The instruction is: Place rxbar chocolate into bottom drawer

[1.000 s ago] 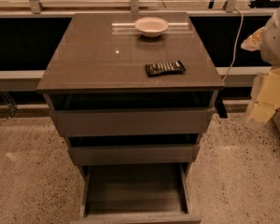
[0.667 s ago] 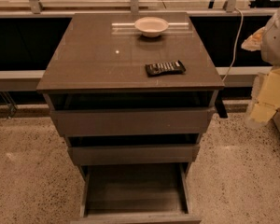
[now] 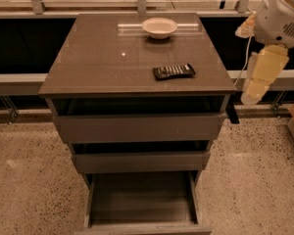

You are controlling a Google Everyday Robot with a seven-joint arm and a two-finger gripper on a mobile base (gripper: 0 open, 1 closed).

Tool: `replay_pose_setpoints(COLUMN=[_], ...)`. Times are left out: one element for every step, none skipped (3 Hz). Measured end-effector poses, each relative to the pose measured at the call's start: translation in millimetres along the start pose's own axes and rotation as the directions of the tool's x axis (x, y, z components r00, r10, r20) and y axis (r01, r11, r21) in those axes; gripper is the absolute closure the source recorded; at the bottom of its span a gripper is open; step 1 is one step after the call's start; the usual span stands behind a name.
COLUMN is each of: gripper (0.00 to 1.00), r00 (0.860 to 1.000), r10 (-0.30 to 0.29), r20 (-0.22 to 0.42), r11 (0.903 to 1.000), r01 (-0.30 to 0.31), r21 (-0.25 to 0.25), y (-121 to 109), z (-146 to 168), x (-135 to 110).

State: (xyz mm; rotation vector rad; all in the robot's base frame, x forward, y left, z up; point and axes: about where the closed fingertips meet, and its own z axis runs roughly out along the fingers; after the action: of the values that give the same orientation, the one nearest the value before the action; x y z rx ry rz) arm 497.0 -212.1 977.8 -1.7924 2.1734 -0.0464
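One end effector [image 3: 232,114], mostly in view, beside cabinet [image 3: 103,62]

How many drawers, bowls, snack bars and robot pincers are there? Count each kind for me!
Drawers: 3 (top drawer, middle drawer, bottom drawer, which is pulled out)
Bowls: 1 (white bowl)
Snack bars: 1 (rxbar chocolate on the cabinet top)
Pincers: 1 (pincer, raised beside the cabinet's right side)
Total: 6
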Motion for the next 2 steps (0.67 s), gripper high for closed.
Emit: replay_pose_setpoints(gripper=[0.00, 0.00], r00=[0.999, 0.997], r10=[-0.042, -0.055], r20=[0.029, 0.047], r11=[0.9977, 0.9917], r01=[0.043, 0.060], r21=[-0.052, -0.114], y=[-38.7, -72.0], z=[30.3, 92.8], x=[-20.9, -39.1])
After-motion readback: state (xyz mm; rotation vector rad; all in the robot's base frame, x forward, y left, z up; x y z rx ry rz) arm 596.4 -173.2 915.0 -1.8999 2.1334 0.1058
